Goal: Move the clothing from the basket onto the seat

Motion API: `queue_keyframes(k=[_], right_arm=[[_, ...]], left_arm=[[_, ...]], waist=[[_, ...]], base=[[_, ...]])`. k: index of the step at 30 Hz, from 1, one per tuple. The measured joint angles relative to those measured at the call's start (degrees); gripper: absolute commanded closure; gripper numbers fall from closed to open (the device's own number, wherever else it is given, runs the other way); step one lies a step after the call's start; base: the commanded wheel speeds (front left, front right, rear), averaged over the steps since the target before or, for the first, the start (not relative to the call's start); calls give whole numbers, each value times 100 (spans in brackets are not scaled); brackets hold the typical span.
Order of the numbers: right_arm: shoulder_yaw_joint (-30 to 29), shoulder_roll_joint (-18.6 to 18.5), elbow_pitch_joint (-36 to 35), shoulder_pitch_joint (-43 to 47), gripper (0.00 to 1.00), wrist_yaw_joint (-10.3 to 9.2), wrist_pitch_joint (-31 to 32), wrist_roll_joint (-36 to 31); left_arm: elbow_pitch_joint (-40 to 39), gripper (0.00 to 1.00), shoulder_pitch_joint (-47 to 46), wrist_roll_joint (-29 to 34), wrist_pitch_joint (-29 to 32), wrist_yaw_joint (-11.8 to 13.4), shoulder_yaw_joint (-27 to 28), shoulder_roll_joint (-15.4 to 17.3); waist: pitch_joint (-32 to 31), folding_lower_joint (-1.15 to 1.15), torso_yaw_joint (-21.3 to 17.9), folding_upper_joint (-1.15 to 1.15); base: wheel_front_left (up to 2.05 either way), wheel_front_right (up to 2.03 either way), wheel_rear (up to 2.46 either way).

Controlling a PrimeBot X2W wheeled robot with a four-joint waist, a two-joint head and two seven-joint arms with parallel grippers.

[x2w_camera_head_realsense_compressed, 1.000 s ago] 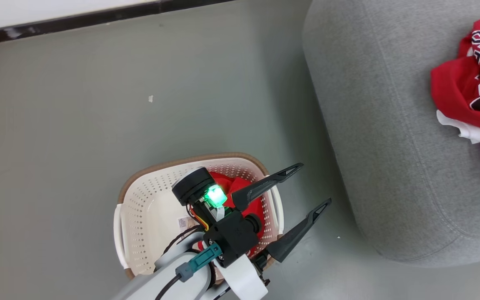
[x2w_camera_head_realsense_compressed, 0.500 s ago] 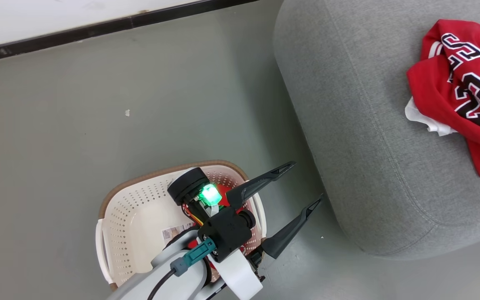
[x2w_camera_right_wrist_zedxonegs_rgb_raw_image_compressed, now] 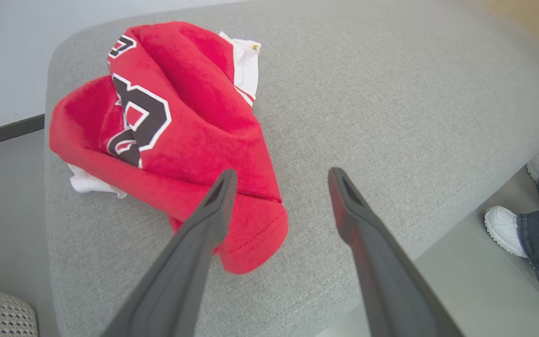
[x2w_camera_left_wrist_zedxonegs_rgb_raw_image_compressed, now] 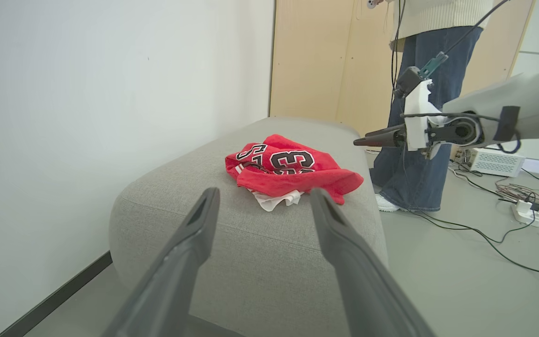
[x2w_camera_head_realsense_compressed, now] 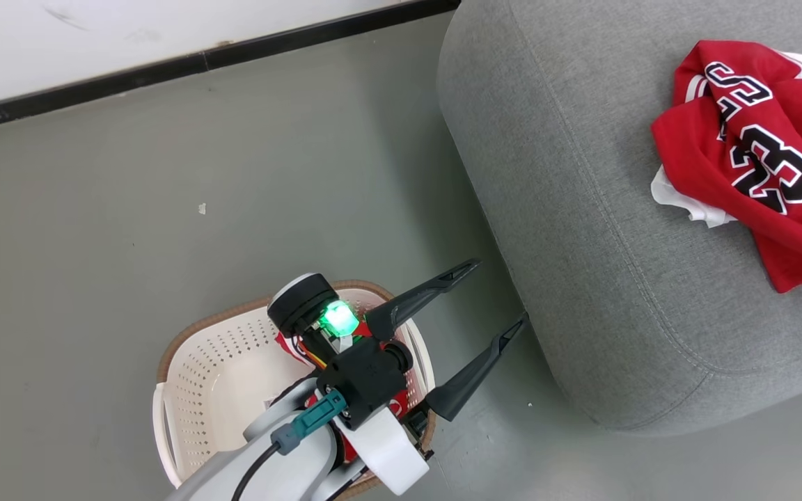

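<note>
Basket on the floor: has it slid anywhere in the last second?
No. The basket keeps its spacing from the white speck; the camera turned, shifting the whole view.

Bright, even indoor light. Soft shadow on floor (x2w_camera_head_realsense_compressed: pixel 164 174) beside seat (x2w_camera_head_realsense_compressed: pixel 582 243). Green lamp (x2w_camera_head_realsense_compressed: pixel 337 319) overexposed. Wrist views bowed at edges.

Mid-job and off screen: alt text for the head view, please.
The left gripper, open and empty, hovers over the basket, which holds red clothing. Another red jersey lies crumpled on the grey seat to the right.
</note>
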Motion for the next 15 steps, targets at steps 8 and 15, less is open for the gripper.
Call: queue_keyframes(k=[8, 15], right_arm=[[34, -188, -791, -254, 0, 0, -133, -314], [92, 29, -1465, -491, 0, 0, -152, -601]], left_arm=[[129, 0, 27, -56, -94, 88, 194, 20], [347, 0, 212, -101, -149, 365, 584, 181]], waist=[[-184, 0, 1, 0], [-377, 0, 92, 0]], base=[[0, 0, 0], [0, 0, 0]])
